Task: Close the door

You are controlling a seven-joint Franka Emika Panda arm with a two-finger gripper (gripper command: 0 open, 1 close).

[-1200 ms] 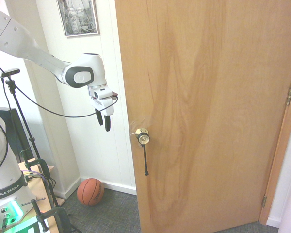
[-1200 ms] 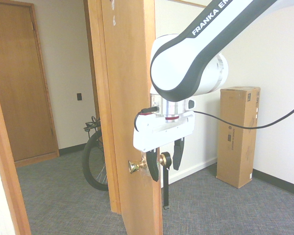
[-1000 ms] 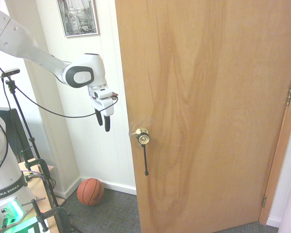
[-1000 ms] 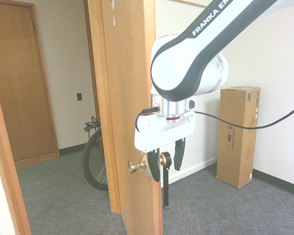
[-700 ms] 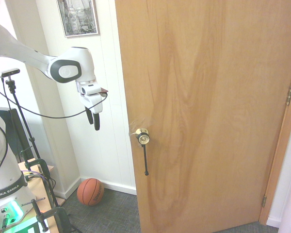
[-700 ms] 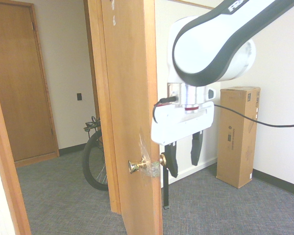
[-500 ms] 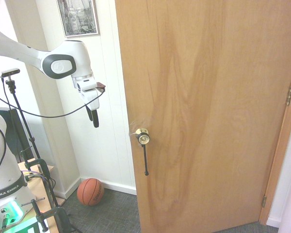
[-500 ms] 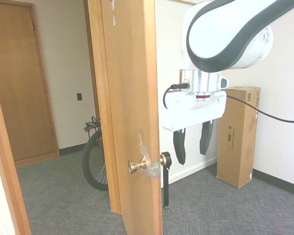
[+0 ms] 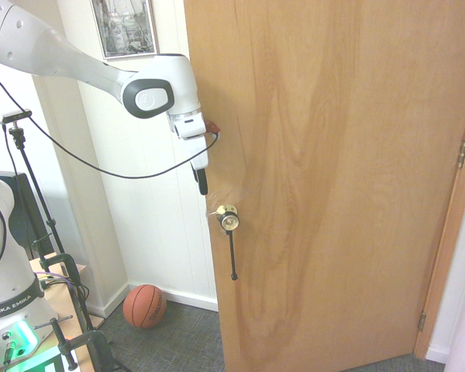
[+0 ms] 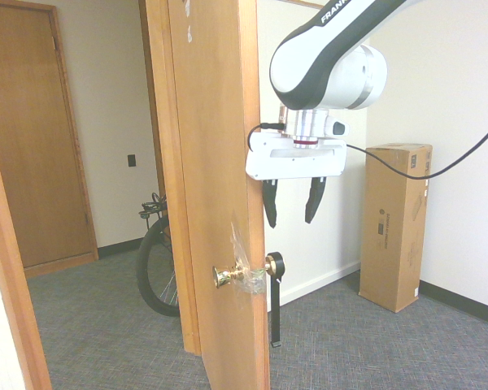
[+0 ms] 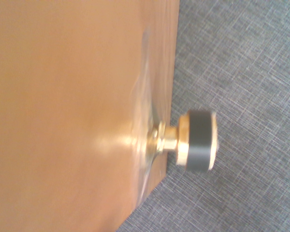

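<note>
Door (image 9: 333, 178) ajar, swung out from frame. Brass knob (image 9: 228, 218) near free edge, black strap (image 9: 232, 254) hanging from it. Gripper (image 10: 292, 202) pointing down just above knob, beside door edge, fingers wide, holding nothing. Basketball (image 9: 144, 305) on floor below.

door (image 9: 333, 186) top and bottom cropped, wrist view of knob (image 11: 195, 140) blurred, bicycle (image 10: 156, 268) half hidden
</note>
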